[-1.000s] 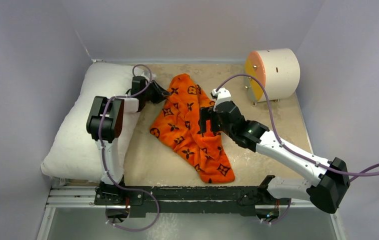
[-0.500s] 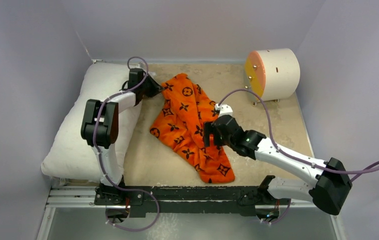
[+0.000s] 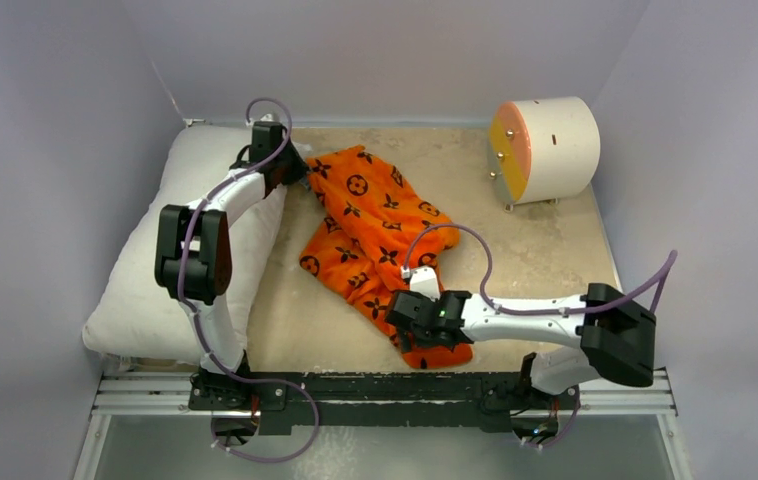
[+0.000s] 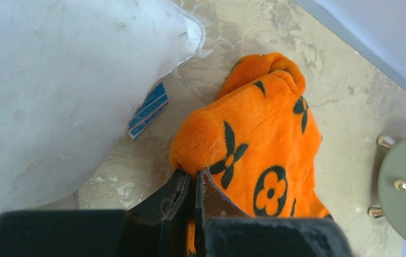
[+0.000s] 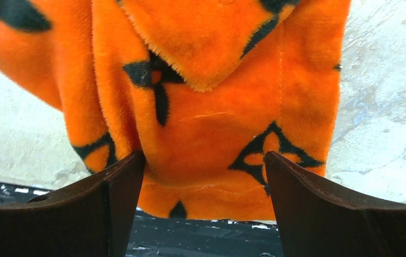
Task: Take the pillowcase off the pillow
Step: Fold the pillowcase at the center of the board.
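The orange pillowcase (image 3: 375, 240) with black motifs lies crumpled on the table, fully off the white pillow (image 3: 170, 240), which rests along the left side. My left gripper (image 3: 293, 170) is shut on the pillowcase's far left corner (image 4: 211, 144), right beside the pillow's corner (image 4: 56, 91) and its blue tag (image 4: 147, 110). My right gripper (image 3: 407, 325) is open and low over the pillowcase's near end (image 5: 211, 134), with both fingertips over the fabric.
A white cylinder with an orange face (image 3: 545, 148) stands at the back right; its edge shows in the left wrist view (image 4: 404, 187). The black mounting rail (image 3: 375, 390) runs along the near edge, just below the pillowcase. Grey walls enclose the table.
My right arm has swung down and back from the pillowcase's middle to its near end. My left gripper has drawn the far corner further left and back, spreading the fabric.
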Controlling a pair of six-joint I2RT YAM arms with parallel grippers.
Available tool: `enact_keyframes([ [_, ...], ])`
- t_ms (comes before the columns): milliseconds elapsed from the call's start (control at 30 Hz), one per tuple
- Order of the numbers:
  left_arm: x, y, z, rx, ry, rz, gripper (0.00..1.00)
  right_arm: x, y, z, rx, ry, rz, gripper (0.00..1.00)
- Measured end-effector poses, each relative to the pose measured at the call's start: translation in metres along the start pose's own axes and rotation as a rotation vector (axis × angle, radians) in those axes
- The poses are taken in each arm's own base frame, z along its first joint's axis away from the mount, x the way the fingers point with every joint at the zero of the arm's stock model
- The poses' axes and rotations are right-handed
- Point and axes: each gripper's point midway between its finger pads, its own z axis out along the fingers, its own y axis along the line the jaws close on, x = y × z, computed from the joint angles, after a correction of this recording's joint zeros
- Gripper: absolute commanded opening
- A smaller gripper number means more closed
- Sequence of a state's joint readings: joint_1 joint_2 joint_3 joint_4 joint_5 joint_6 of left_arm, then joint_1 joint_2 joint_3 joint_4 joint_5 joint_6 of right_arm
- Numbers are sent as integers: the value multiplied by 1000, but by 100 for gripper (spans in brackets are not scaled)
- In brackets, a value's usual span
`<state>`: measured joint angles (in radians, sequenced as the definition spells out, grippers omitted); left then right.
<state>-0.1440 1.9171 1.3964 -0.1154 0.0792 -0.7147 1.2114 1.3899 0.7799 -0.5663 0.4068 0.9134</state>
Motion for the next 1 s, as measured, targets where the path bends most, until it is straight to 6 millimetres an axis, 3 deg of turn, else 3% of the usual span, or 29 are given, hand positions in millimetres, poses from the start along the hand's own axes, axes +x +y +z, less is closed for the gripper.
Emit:
enact_keyframes([
  [233, 9, 10, -2, -39, 36, 18, 0, -11, -1, -7, 16, -48, 42, 85],
  [433, 9, 12, -4, -58, 49, 42, 0, -43, 8, -66, -191, -212, 136, 88],
  [500, 8, 12, -5, -58, 49, 46, 0, -49, 5, -75, -219, -235, 156, 88],
  [600, 9, 12, -5, -59, 50, 49, 0, -48, 2, -64, -169, -208, 148, 87],
  [767, 8, 12, -6, -63, 56, 52, 0, -20, -4, -16, 0, -59, 70, 81],
  [833, 7, 13, -7, -64, 57, 58, 0, -15, -11, -12, 5, -30, 89, 80],
  [1000, 6, 16, -8, -73, 62, 61, 0, -39, -35, -18, -16, -76, 227, 81],
])
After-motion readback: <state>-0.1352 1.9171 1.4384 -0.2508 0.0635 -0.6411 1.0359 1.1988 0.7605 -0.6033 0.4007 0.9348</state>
